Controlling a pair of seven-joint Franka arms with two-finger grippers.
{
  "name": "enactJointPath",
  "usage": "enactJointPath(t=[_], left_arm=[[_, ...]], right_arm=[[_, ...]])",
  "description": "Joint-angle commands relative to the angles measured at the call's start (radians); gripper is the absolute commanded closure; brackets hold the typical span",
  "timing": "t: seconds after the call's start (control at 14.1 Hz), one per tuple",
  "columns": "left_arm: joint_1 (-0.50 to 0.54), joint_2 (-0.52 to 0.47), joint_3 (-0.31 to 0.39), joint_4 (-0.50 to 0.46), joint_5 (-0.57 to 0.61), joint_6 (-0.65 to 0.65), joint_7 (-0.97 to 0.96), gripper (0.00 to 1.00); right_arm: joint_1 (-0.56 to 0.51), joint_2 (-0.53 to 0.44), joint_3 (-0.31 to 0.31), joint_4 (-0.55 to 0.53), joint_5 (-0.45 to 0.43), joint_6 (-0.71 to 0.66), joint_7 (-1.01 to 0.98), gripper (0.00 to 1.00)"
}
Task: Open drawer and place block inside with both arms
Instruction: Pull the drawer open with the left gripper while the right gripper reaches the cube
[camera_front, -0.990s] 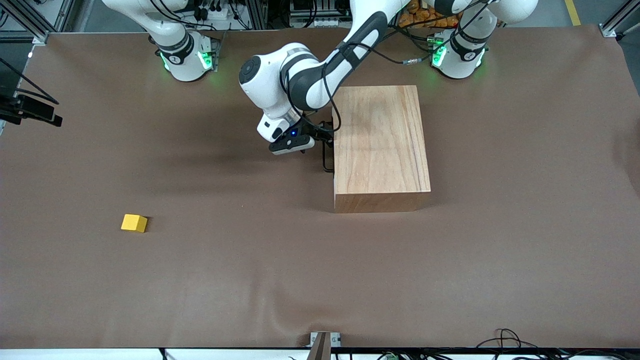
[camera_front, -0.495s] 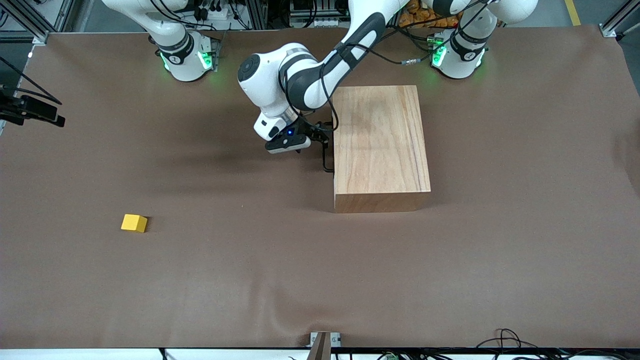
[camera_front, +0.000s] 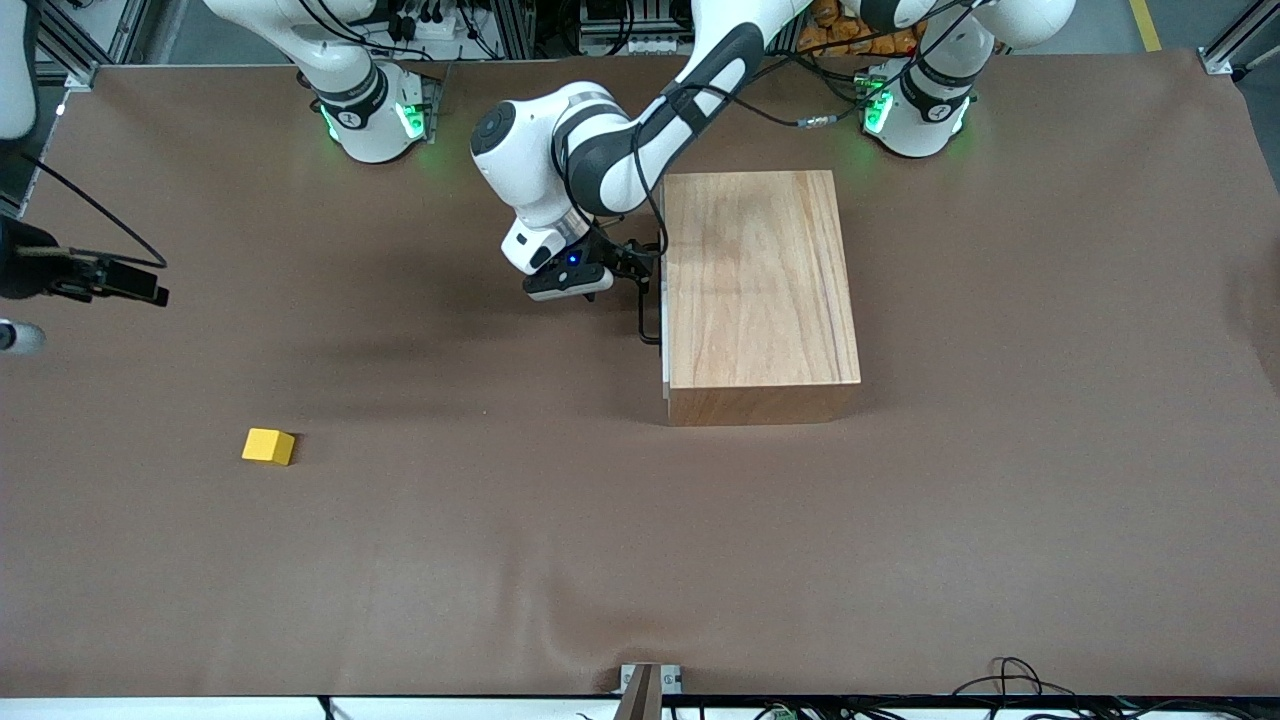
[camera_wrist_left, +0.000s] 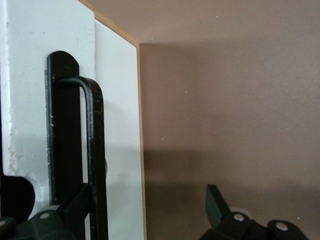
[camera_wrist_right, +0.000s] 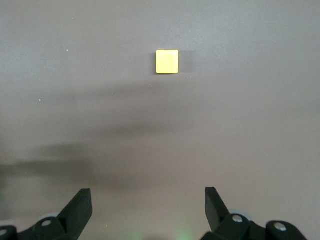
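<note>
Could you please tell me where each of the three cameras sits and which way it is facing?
Front view: high across the table, facing both bases; shows left claw at the drawer and the block.
Left wrist view: faces the drawer's handle; both fingers show.
Right wrist view: looks down on the block, shared with the front view; right claw open.

A brown-covered table (camera_front: 1000, 520) carries a big wooden box (camera_front: 760, 290) near its middle, toward the left arm's end, and a small yellow block (camera_front: 268, 446) well apart at about eight o'clock from it
</note>
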Motion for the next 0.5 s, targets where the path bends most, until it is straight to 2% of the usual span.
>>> enactJointPath(t=[0.0,0.42], left_arm=[[-0.011,0.03,0.003,0.018,0.009,0.042,0.011,0.0],[-0.011,0.021,-0.002,0.021,0.009,0.078,0.014,0.0]], right_arm=[[-0.001,-0.017,0.004,-0.005,-0.011,0.011,0.005,0.0],[-0.007,-0.009,0.002,-0.134,-0.012,0.202,0.002,0.0]])
